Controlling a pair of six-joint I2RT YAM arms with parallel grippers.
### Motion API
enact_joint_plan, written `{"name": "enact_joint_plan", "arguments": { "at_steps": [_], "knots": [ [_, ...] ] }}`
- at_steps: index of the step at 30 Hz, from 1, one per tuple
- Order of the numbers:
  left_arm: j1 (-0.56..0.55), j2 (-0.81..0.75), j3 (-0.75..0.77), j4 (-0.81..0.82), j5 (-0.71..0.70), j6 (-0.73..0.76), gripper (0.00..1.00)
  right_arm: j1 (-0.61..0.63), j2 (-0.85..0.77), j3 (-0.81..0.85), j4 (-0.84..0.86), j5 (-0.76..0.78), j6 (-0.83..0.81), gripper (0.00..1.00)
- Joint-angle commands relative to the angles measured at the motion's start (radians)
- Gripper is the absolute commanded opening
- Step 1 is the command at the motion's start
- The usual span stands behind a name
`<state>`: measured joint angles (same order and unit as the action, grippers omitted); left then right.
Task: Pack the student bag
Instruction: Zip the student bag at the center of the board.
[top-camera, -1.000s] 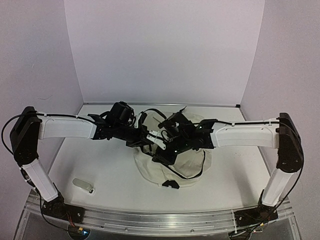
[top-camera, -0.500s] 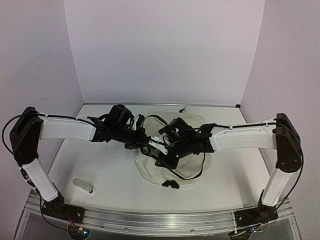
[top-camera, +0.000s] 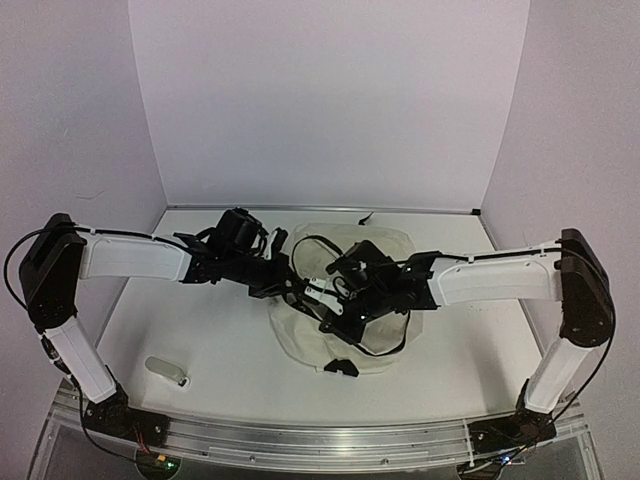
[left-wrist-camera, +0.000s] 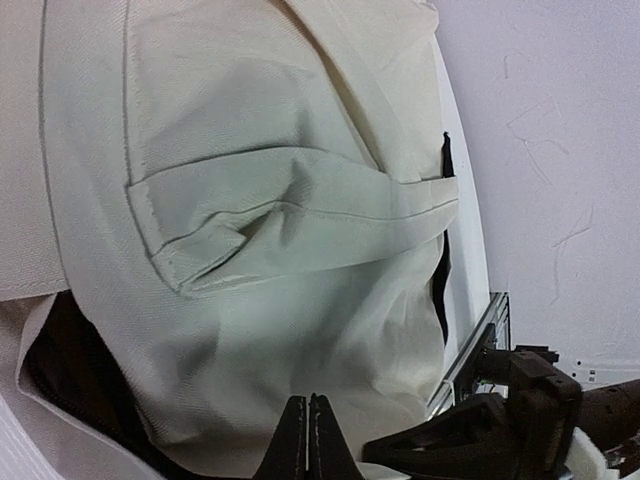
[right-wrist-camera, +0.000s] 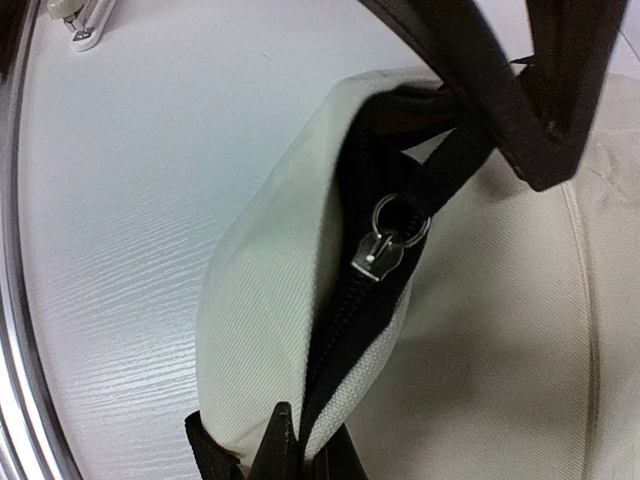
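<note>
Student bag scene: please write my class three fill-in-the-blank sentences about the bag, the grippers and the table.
The student bag has a ___ zipper.
Both the left gripper and the right gripper are ___.
A small pale item lies on the table near the ___ arm's base.
Missing words: black; shut; left.

The student bag (left-wrist-camera: 250, 200) (both wrist views) is cropped.

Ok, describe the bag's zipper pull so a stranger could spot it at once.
Find the cream student bag, the biggest thing on the white table. A black zipper runs along its edge, and the zipper pull sits on it. It is the only shiny silver piece, a small tab on a ring.
</note>
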<state>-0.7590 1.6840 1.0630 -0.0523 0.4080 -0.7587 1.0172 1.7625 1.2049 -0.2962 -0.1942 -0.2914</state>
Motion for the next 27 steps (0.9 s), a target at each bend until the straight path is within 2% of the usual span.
{"name": "enact_joint_plan", "arguments": {
  "at_steps": [1,8,16,23,27],
  "knots": [
    [0.06,0.005,-0.035,0.001,-0.059,0.014,0.0,0.005,-0.116,0.036,-0.047,-0.042,-0.032,0.0],
    [0.116,0.065,-0.043,-0.021,-0.089,0.049,0.0,0.006,-0.179,-0.013,-0.148,-0.06,-0.106,0.0],
    [0.243,0.098,-0.026,0.023,-0.114,0.063,0.0,0.005,-0.211,-0.115,-0.199,-0.137,-0.175,0.0],
    [0.305,0.153,0.083,0.004,-0.122,0.099,0.0,0.005,-0.116,-0.076,-0.199,-0.179,-0.184,0.0],
    [0.332,0.218,0.177,0.003,-0.08,0.111,0.0,0.005,0.008,0.052,-0.186,-0.162,-0.16,0.0]
  ]
}}
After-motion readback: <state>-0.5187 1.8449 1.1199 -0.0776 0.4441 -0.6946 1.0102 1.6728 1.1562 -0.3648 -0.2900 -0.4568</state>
